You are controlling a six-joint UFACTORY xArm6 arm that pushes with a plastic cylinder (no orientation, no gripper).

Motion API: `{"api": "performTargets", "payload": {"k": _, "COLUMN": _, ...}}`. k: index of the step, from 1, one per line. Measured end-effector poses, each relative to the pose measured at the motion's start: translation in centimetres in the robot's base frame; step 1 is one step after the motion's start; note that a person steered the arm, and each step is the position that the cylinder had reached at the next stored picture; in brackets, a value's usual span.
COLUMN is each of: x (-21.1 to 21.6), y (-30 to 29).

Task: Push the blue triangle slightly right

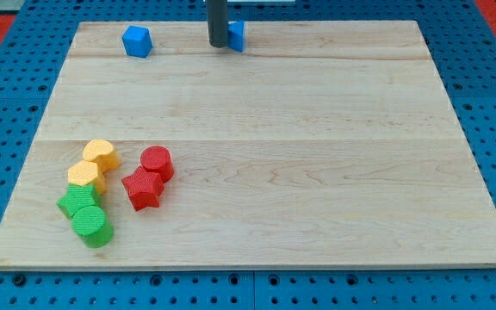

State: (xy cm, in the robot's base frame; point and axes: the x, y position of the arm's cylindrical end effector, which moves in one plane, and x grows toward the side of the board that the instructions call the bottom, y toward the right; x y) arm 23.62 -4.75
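Note:
The blue triangle (236, 35) lies near the board's top edge, a little left of centre, partly hidden behind my rod. My tip (218, 44) stands right against the triangle's left side. A second blue block, a cube (136, 40), lies further to the view's left along the same top edge, well apart from my tip.
At the view's lower left a cluster sits close together: two yellow blocks (101, 155) (85, 175), a red cylinder (156, 162), a red star (142, 189), a green star (77, 202) and a green cylinder (91, 226). The wooden board (317, 155) lies on a blue pegboard.

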Motion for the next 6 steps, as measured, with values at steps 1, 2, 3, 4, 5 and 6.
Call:
{"api": "performTargets", "payload": {"k": 1, "x": -0.9, "y": -0.1}}
{"api": "performTargets", "payload": {"k": 2, "x": -2.0, "y": -0.5}}
{"api": "performTargets", "payload": {"k": 3, "x": -1.9, "y": 1.8}}
{"api": "performTargets", "payload": {"k": 4, "x": -1.9, "y": 2.3}}
{"api": "performTargets", "payload": {"k": 5, "x": -1.9, "y": 3.5}}
{"api": "performTargets", "payload": {"k": 6, "x": -1.9, "y": 5.5}}
